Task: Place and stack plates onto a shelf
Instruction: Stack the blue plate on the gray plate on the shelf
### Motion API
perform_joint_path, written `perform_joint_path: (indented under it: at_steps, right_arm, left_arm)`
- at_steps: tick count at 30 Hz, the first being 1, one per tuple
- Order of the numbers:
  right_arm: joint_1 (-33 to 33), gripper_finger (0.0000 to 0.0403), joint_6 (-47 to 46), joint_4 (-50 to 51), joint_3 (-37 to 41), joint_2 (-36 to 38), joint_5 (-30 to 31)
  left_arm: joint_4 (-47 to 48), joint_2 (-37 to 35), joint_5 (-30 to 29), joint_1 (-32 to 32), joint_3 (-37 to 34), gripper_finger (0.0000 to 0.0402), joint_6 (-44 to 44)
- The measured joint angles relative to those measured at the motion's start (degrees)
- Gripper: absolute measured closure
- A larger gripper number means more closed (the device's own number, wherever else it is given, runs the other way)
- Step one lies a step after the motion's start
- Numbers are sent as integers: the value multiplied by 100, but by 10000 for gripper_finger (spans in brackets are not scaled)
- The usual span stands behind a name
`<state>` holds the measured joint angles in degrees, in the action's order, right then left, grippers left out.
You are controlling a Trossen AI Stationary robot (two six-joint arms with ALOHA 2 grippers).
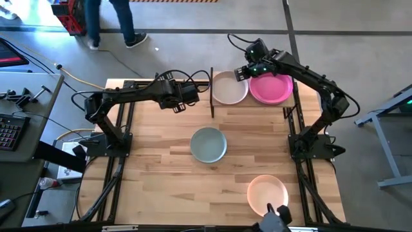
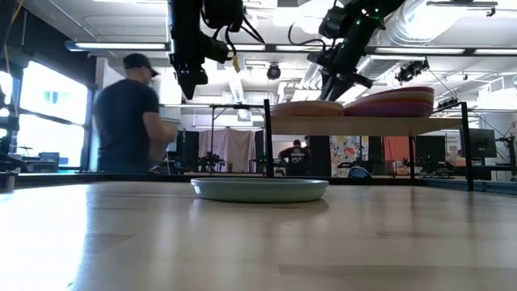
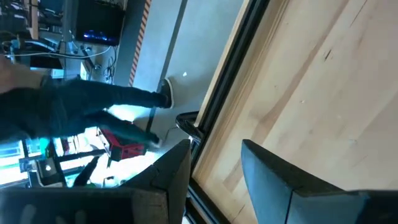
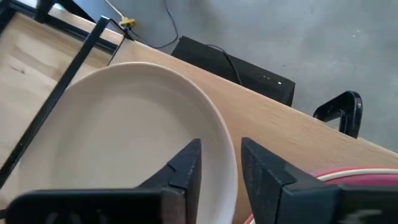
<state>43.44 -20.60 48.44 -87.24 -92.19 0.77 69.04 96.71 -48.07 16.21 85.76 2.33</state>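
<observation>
The shelf (image 2: pixel 363 125) stands at the table's far edge and carries two stacks: a cream plate (image 1: pixel 230 88) tops the left one and a magenta plate (image 1: pixel 270 89) tops the right one. A grey-teal plate (image 1: pixel 208 144) lies flat at the table's middle. A peach plate (image 1: pixel 268 193) lies near the near right edge. My right gripper (image 4: pixel 221 168) is open above the cream plate's far right rim (image 4: pixel 224 134), one finger over the plate and one outside it; I cannot tell whether they touch. My left gripper (image 3: pixel 214 174) is open and empty, raised left of the shelf near the far edge.
The shelf's black upright (image 1: pixel 212 93) stands between my left gripper and the cream plate. A person (image 2: pixel 129 121) walks in the room behind the table. A black clamp (image 4: pixel 342 109) sits at the far edge. Bare tabletop (image 1: pixel 154 167) lies left of the grey-teal plate.
</observation>
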Motion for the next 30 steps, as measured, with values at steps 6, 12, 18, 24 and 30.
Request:
perform_joint_path:
  at_steps: [6, 12, 18, 24, 30]
  right_arm:
    - [55, 304, 6, -5, -2, 195, -202]
    - [28, 304, 6, -6, -2, 473, -657]
    - [-239, 304, -222, -4, -5, 696, -1111]
    - [-725, 304, -653, 10, -7, 804, -1131]
    - [-1283, 304, -1097, 11, -7, 803, -1110]
  left_arm:
    - [7, 0, 663, 0, 0, 268, 2]
    - [-162, 0, 2145, -39, -90, 268, 303]
    - [-531, 2, 3029, -184, -388, 269, 853]
    - [-659, 2, 3281, -388, -699, 269, 1468]
    - [-1167, 2, 3746, -591, -1004, 268, 2009]
